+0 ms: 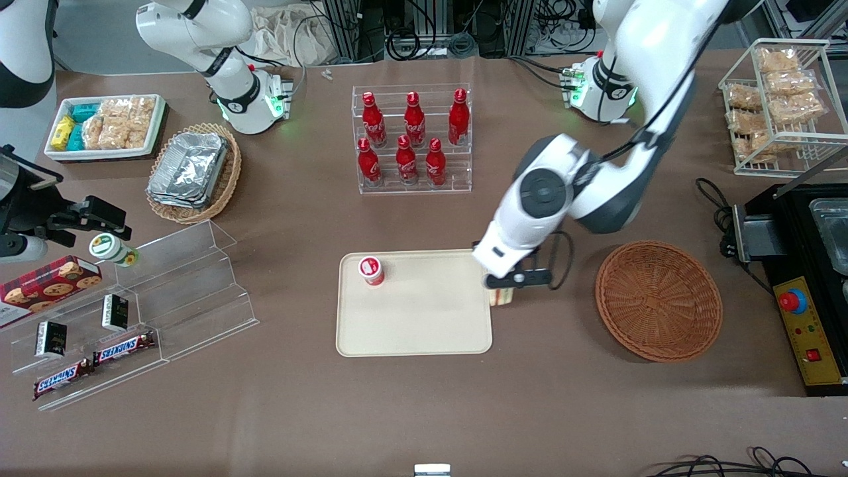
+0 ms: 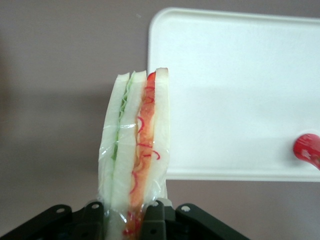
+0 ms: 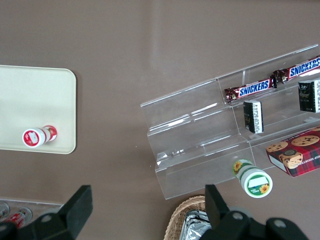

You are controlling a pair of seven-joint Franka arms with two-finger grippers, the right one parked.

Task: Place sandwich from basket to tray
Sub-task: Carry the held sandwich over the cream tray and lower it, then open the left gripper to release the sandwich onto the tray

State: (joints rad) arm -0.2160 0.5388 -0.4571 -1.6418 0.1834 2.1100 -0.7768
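Sandwich (image 2: pixel 135 150) position: gripped between the fingers (image 2: pixel 155 220) of the left arm's end effector (image 1: pixel 509 283), standing on edge, with green filling in one layer and orange-red filling in the other under a clear wrapper. In the front view only a pale corner of it (image 1: pixel 501 297) shows below the end effector, over the edge of the tray (image 1: pixel 424 324) that faces the basket (image 1: pixel 658 299). The end effector is clenched on the sandwich at its lower end; the fingers are narrowly spaced, set by the thickness of the wedge.

Basket: round, reddish-brown wicker, on the desk (image 1: pixel 424 411) beside the tray toward the working arm's end, with nothing visible in it.

Tray: cream, rectangular, flat on the desk. One small red-and-white cup (image 1: pixel 371 270) stands on it near the corner away from the end effector; its label cannot be read.

Readable markings:
- Two bars marked "SNICKERS" (image 1: pixel 93 361) lie on the lowest step of a clear stepped stand (image 1: pixel 152 298) toward the parked arm's end of the desk.
- Six red bottles (image 1: pixel 411 136) with white script stand in a clear rack farther from the front camera than the tray; the script is too small to read with certainty.
- A red box printed with cookies (image 1: pixel 46 281) lies on the stepped stand.
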